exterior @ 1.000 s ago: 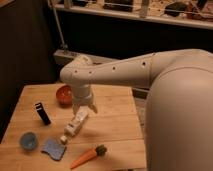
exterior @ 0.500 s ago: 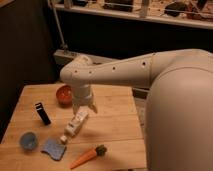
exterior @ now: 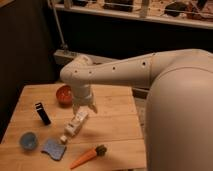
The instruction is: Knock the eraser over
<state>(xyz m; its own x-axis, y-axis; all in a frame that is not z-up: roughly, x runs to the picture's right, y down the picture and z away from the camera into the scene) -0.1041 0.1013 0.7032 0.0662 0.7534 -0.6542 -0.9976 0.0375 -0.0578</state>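
The eraser [exterior: 42,113] is a small slim black block with a pale stripe, standing tilted on the left part of the wooden table [exterior: 112,127]. My gripper [exterior: 84,108] hangs from the white arm over the middle of the table, to the right of the eraser and well apart from it. Its tips are high above the top end of a white-and-tan bottle-like object [exterior: 74,125] that lies on the table.
An orange-red bowl [exterior: 63,94] sits behind the gripper at the left. A small blue cup [exterior: 28,141] and a flat blue sponge [exterior: 53,149] lie at the front left. A carrot [exterior: 89,155] lies at the front edge. My large white arm fills the right side.
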